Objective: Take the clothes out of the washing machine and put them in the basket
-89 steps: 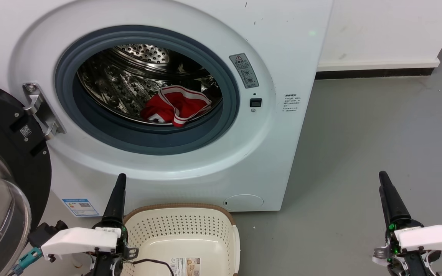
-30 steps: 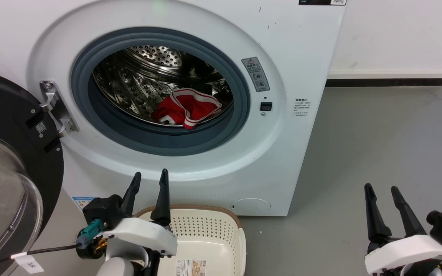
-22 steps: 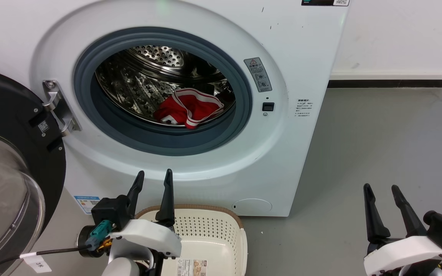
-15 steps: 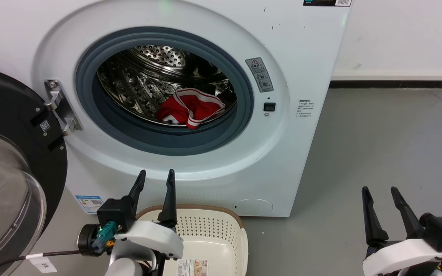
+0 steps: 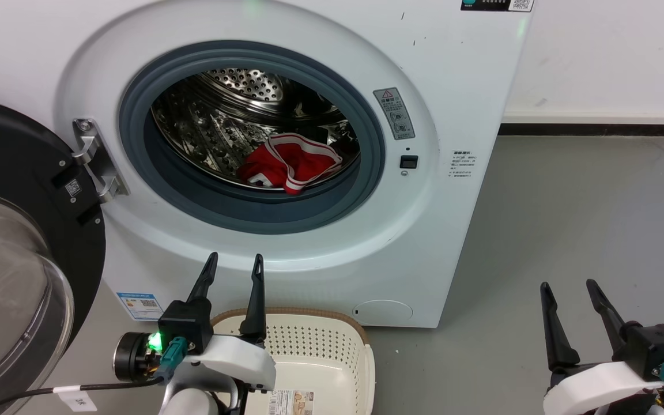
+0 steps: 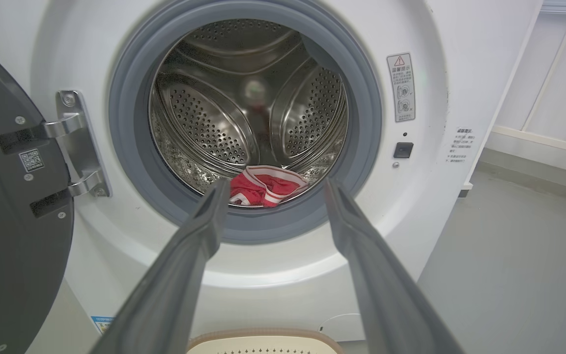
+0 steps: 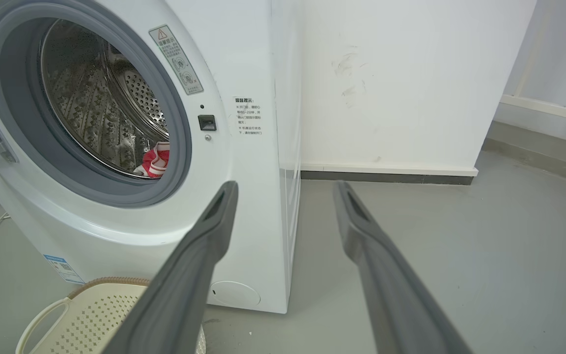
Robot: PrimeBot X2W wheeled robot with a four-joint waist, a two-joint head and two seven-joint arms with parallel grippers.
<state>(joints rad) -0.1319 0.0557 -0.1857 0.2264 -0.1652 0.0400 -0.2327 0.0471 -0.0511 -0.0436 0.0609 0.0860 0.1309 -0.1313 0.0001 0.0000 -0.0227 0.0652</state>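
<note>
Grey floor (image 5: 568, 219), white wall (image 5: 597, 52) far right, clothes (image 5: 291, 164) in the washing machine (image 5: 424, 242), left gripper (image 5: 236, 255) and right gripper (image 5: 567, 282) both spread wide

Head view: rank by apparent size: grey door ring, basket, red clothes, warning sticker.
1. grey door ring
2. basket, though the frame's bottom edge cuts it off, so only its visible part counts
3. red clothes
4. warning sticker

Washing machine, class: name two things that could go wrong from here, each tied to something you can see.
1. The clothes lie low behind the grey rubber ring; the open left claw may catch that ring reaching in.
2. The basket is small and sits below the ring; a garment dropped early could land on the floor.
</note>
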